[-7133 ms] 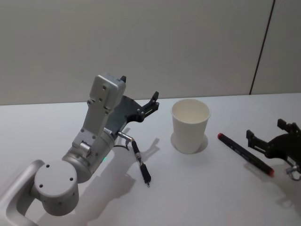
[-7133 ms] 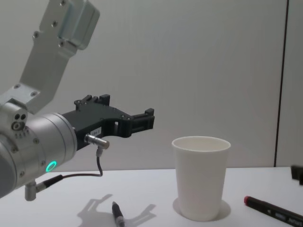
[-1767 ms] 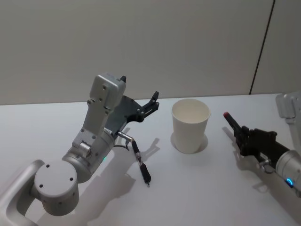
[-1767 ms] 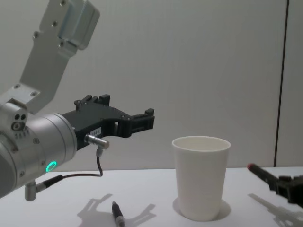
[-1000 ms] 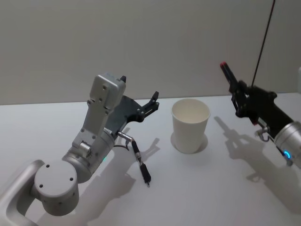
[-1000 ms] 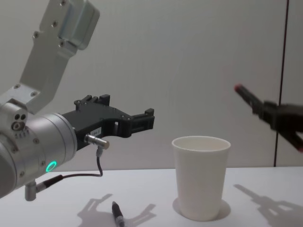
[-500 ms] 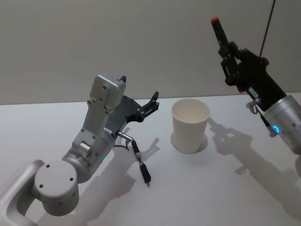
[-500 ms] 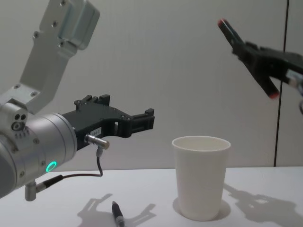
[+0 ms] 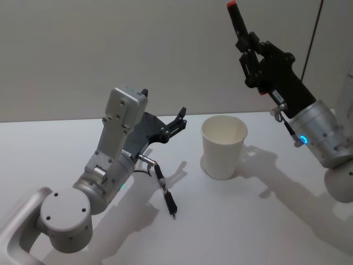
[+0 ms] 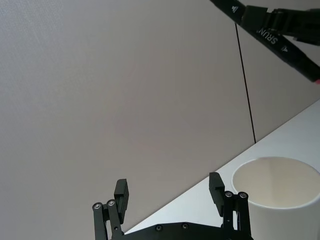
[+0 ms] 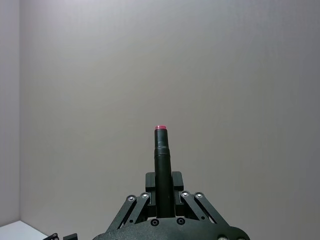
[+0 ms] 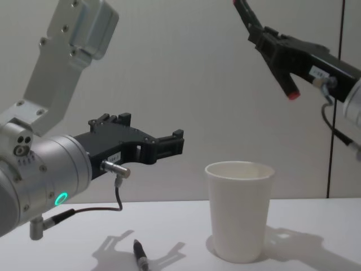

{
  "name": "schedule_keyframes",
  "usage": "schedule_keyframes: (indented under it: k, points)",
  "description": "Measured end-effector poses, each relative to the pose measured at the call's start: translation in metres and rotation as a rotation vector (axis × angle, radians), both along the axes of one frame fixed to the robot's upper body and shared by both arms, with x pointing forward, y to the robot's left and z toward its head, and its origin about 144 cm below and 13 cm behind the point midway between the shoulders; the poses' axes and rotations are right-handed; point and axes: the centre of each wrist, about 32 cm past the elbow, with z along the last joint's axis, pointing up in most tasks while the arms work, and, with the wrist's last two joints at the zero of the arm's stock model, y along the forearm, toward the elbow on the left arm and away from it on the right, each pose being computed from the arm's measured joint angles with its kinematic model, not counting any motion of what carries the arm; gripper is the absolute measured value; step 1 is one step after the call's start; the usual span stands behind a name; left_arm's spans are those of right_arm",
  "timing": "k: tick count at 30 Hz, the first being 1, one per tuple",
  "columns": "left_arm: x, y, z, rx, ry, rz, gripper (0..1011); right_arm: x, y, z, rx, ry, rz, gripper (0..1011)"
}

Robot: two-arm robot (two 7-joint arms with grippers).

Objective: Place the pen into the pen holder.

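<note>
Right fingers (image 11: 149, 184) clamped on the pen (image 9: 237, 21); right gripper (image 9: 251, 52) is high in the air. The pen is tilted, its lower red end up and right of the pen holder (image 9: 223, 149), well clear of the rim. The pen holder is upright on the table (image 9: 248, 221), toward the far edge. Parked left of it: left gripper (image 10: 169, 189), fingers apart, holding nothing.

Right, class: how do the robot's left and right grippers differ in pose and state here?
The left gripper has open, empty jaws; the right gripper is shut on the pen. The left sits near rim height to the left of the pen holder; the right is far higher, with the pen tilted. Both are black.
</note>
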Motion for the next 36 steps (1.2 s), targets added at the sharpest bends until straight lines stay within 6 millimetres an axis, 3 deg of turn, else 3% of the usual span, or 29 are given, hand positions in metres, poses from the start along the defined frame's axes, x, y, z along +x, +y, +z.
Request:
schedule_keyframes:
  k: [36]
  points:
    - [0.000,0.000,0.000,0.000,0.000,0.000,1001,0.020,0.019,-0.047,-0.135,-0.018,0.046,176]
